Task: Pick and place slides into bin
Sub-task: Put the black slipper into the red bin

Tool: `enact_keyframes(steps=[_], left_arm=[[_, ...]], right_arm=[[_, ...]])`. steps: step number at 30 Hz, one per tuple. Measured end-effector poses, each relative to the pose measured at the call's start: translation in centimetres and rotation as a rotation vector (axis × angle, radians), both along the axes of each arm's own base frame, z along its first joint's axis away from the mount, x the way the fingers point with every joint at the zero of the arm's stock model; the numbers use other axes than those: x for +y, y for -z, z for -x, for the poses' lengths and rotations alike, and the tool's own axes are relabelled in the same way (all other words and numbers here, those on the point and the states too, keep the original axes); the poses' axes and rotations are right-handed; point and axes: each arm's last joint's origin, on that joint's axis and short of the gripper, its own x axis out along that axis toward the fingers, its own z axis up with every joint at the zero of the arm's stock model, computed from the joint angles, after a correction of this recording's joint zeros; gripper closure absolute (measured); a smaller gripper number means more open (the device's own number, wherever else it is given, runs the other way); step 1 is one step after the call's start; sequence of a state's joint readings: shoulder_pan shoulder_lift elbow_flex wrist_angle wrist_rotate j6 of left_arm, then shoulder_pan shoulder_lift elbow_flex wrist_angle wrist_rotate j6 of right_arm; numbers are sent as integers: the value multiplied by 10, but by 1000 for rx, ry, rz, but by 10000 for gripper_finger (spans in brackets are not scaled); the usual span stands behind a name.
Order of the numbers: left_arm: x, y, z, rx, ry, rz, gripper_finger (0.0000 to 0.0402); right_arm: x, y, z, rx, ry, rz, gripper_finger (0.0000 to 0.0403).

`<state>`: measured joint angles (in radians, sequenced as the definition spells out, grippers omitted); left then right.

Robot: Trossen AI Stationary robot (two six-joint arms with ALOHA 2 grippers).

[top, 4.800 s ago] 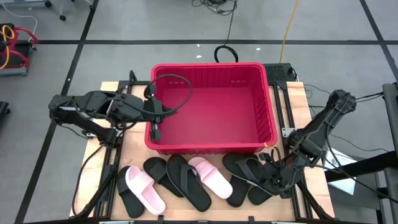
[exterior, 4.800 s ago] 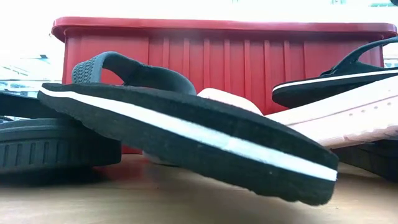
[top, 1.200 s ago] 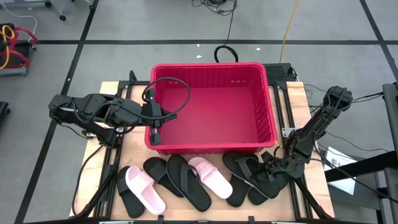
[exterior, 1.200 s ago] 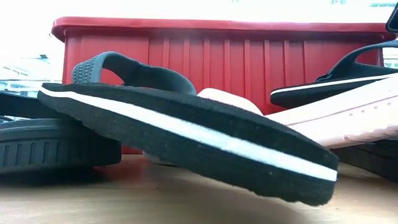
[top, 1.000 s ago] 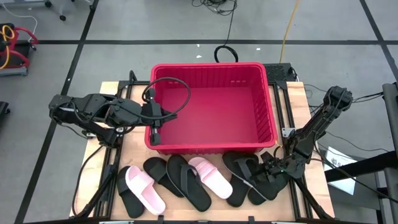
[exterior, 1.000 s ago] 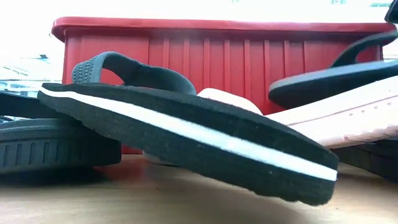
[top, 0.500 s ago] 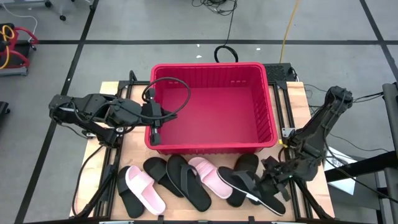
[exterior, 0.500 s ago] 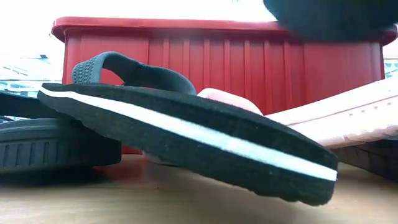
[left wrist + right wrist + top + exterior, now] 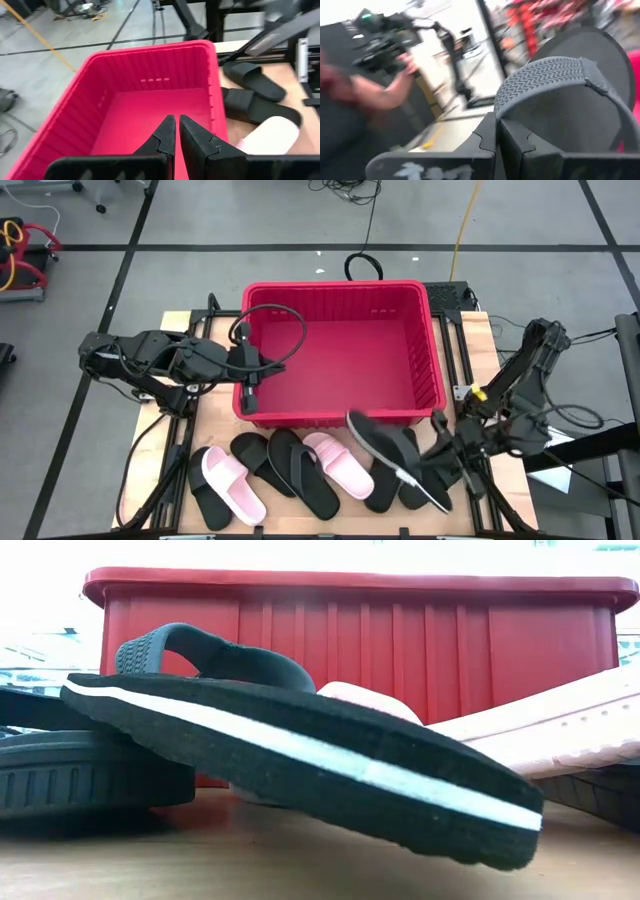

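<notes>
The red bin (image 9: 340, 355) stands at the table's far middle and shows no slide inside. My right gripper (image 9: 434, 464) is shut on a black slide (image 9: 388, 452), held in the air by the bin's near right corner. Its ribbed strap (image 9: 545, 80) fills the right wrist view. My left gripper (image 9: 248, 392) is shut and empty, above the bin's near left corner; it also shows in the left wrist view (image 9: 176, 131). Two pink slides (image 9: 232, 485) (image 9: 340, 464) and several black ones (image 9: 300, 470) lie in a row along the table's near edge, partly overlapping. My right gripper pinches the black slide between its two fingers at one end of the strap (image 9: 506, 109), where it meets the sole's side. The slide is lifted clear and tilted, its one end (image 9: 355, 422) toward the bin, above the other black slides (image 9: 400, 480).
The bin's near wall (image 9: 360, 635) rises right behind the row of slides. A black slide with a white stripe (image 9: 300, 755) leans on others in the low view. Cables (image 9: 275, 330) loop over the bin's left rim. A person's arm (image 9: 375, 90) shows beyond the table.
My right gripper has risen from the pile at the near right, carrying a black slide with it. The slide has come off the others, lifted clear and tipped, its free end swinging toward the bin. It has left the low view.
</notes>
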<state>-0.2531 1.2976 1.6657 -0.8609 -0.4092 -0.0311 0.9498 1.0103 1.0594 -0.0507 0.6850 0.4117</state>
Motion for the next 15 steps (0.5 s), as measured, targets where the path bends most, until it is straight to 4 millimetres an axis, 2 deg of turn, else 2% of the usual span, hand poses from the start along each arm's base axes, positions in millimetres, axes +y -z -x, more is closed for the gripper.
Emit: enact_keyframes(steps=[8, 15], left_arm=[[-1, 0, 0, 0, 23, 13, 376], [0, -4, -2, -29, 40, -58, 376]], right_arm=[[-31, -32, -6, -103, 210, 145, 403], [-77, -43, -9, -107, 578, 214, 403]])
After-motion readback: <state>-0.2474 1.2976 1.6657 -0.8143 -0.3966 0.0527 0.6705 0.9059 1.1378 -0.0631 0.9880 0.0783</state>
